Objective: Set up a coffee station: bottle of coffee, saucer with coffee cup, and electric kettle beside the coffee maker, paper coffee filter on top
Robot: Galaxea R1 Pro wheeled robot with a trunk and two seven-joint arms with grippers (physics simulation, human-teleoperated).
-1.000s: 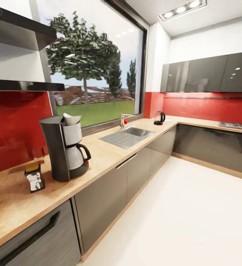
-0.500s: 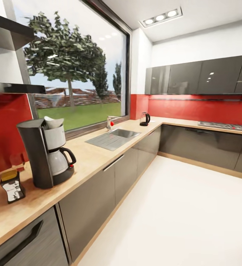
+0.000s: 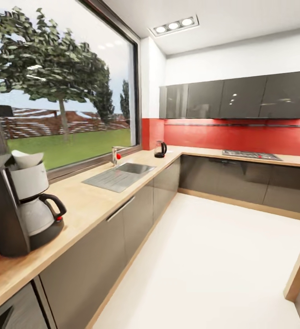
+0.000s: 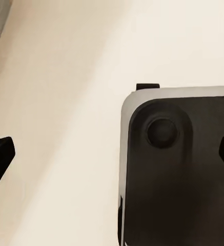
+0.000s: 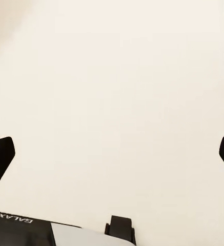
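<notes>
Kitchen countertop point(image 3: 95, 201), coffee maker point(image 3: 22, 205) at nine o'clock, paper coffee filter point(image 3: 26, 159) atop, electric kettle point(image 3: 160, 149) far at twelve, left gripper point(image 4: 112, 154) and right gripper point(image 5: 112, 154) spread wide, empty, over floor point(image 5: 122, 77).

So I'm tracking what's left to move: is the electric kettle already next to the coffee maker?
No: the electric kettle stands far down the countertop, beyond the sink, away from the coffee maker.

The camera is swinging right: the coffee maker point(image 3: 19, 203) is sliding to the picture's left edge, the bottle leaving sight.
</notes>
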